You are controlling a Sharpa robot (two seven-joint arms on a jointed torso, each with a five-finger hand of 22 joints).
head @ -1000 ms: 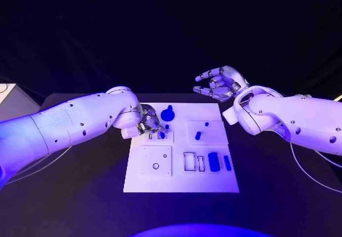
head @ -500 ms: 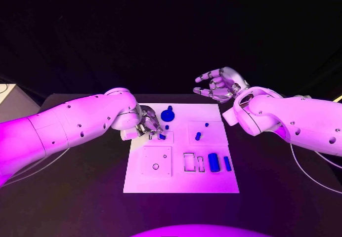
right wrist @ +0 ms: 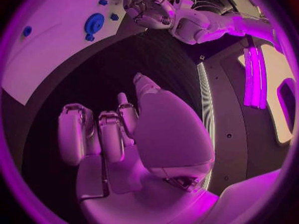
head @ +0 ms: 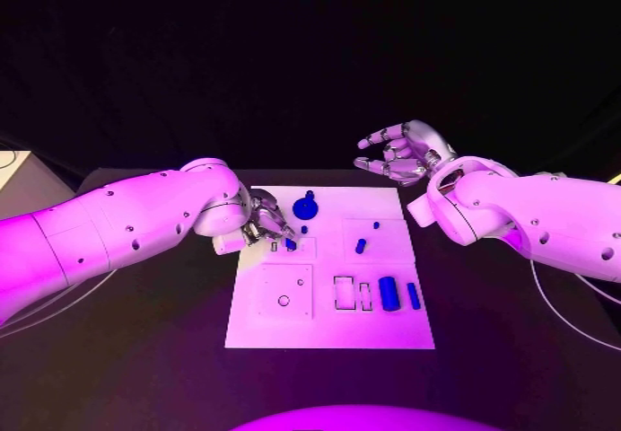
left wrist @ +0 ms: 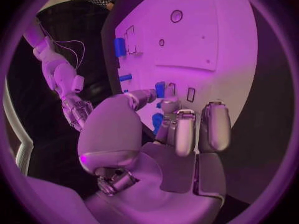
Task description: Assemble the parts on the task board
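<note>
The task board (head: pixel 330 323) lies mid-surface. At its ten o'clock the left hand (head: pixel 268 226) pinches a small blue part (head: pixel 290 243) between thumb and fingertips, low over the board. The right hand (head: pixel 404 153), fingers loosely apart and empty, hangs past the board's one o'clock corner

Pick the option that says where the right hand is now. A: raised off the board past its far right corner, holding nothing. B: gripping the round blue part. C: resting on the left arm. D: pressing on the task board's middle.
A: the right hand hangs beyond the task board, its fingers curled apart around nothing.
</note>
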